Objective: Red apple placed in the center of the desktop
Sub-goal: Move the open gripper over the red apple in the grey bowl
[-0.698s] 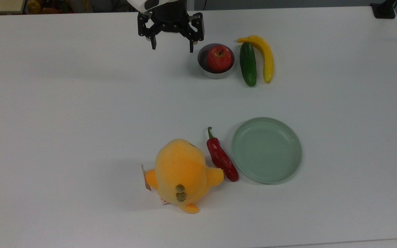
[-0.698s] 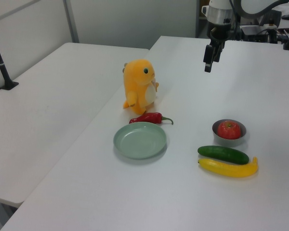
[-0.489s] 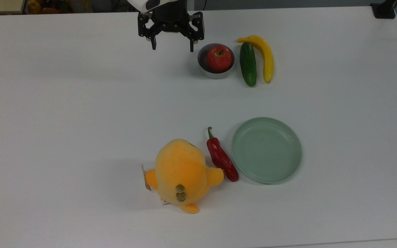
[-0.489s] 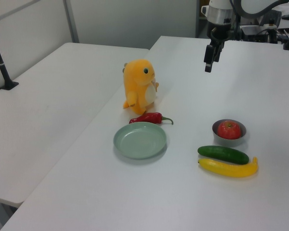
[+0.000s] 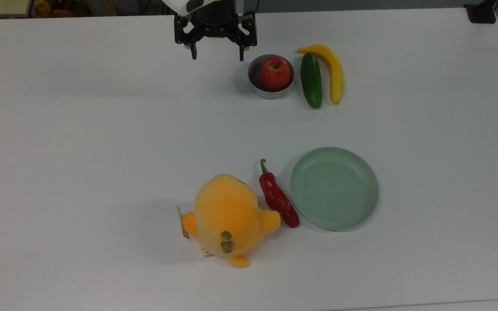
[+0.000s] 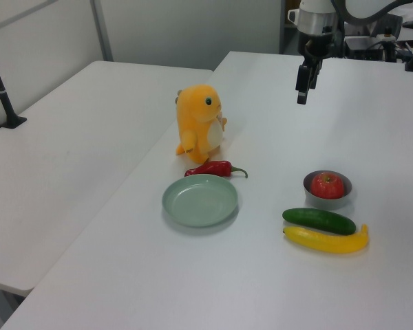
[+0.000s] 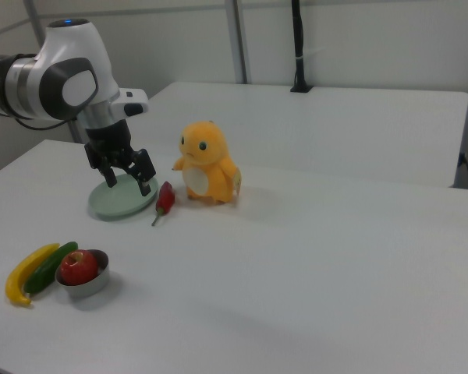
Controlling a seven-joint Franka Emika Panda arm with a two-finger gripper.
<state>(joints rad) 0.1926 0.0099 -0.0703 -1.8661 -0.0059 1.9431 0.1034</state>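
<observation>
Gripper (image 5: 216,57) hangs above the desktop (image 5: 102,129) with fingers spread wide, empty, just to the top view's left of the red apple (image 5: 275,73). Apple sits in a small metal bowl (image 5: 270,93) beside the cucumber (image 5: 311,80). Best approach: centre over the apple, descend straight, keep fingertips inside the bowl rim, grip at the widest part.

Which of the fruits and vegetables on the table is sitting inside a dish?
The red apple. It alone sits in the small grey bowl; the cucumber, banana and red chili lie straight on the desktop.
</observation>
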